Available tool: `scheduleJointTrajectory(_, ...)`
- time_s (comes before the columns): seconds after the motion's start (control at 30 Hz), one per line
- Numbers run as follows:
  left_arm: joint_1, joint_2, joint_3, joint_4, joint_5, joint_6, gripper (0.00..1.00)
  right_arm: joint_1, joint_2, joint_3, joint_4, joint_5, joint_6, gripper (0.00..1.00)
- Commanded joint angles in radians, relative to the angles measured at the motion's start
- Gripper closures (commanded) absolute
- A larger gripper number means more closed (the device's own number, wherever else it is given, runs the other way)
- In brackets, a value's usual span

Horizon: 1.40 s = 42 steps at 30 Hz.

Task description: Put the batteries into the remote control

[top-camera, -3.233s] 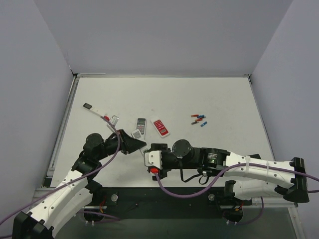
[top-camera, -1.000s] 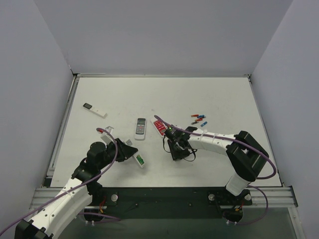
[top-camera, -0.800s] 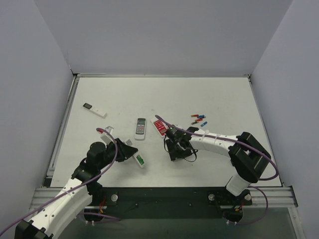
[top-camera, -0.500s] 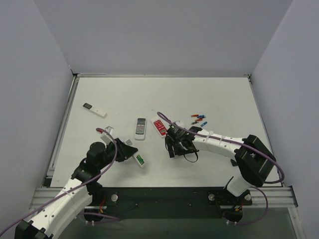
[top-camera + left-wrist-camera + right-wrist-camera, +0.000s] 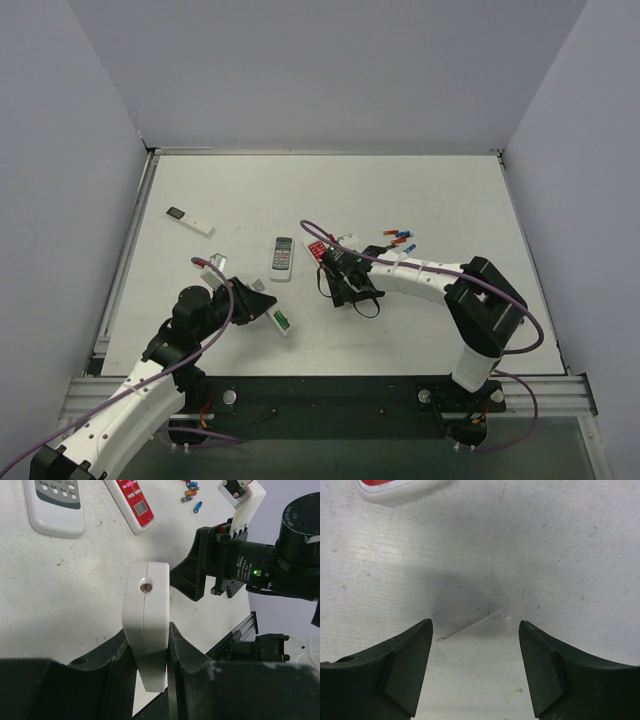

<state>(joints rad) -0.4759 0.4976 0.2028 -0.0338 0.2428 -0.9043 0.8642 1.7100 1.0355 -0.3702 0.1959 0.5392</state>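
The white remote control (image 5: 146,611) sits clamped end-on between the fingers of my left gripper (image 5: 146,632), which is shut on it. From above, the remote control (image 5: 279,320) shows a green patch and lies low over the near-left table, in my left gripper (image 5: 262,308). My right gripper (image 5: 475,622) hangs open over the table, nothing in it. A small white battery cover (image 5: 482,625) lies flat between its fingers, touching neither. In the top view my right gripper (image 5: 345,290) is mid-table. The batteries (image 5: 399,240) lie loose behind it, also top of the left wrist view (image 5: 190,490).
A red remote (image 5: 316,249) lies just behind my right gripper, partly under its cable. A grey-faced remote (image 5: 283,256) is to its left. A slim white stick with a black end (image 5: 190,221) lies far left. Grey walls surround the table (image 5: 440,190).
My right gripper has come down and shifted right and toward the back. The white cover now lies on the table under it. The left arm and the remote have also come down.
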Motion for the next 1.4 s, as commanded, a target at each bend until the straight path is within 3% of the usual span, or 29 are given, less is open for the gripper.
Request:
scheduleJointTrajectory(0.0, 0.006, -0.022, 0.009, 0.048, 0.010, -0.002, 1.00, 0.022, 0.019, 0.026, -0.075, 0.068, -0.025, 0.35)
scheduleJointTrajectory(0.3, 0.006, -0.021, 0.009, 0.054, 0.010, -0.002, 1.00, 0.036, -0.021, -0.058, -0.098, 0.043, -0.035, 0.35)
scheduleJointTrajectory(0.8, 0.006, -0.028, -0.052, 0.152, 0.015, -0.067, 1.00, -0.010, -0.263, -0.186, -0.187, 0.068, -0.002, 0.35)
scheduleJointTrajectory(1.0, 0.006, -0.033, -0.089, 0.204, 0.015, -0.111, 1.00, 0.016, -0.378, -0.170, -0.090, -0.003, -0.047, 0.35)
scheduleJointTrajectory(1.1, 0.006, -0.036, -0.109, 0.235, 0.015, -0.137, 1.00, 0.044, -0.406, -0.160, -0.017, -0.120, -0.102, 0.36)
scheduleJointTrajectory(1.23, 0.006, -0.034, -0.132, 0.275, 0.006, -0.183, 1.00, 0.192, -0.412, -0.131, 0.182, -0.187, -0.182, 0.35)
scheduleJointTrajectory(1.37, 0.006, -0.024, -0.148, 0.313, 0.001, -0.220, 1.00, 0.269, -0.362, -0.088, 0.319, -0.230, -0.212, 0.26)
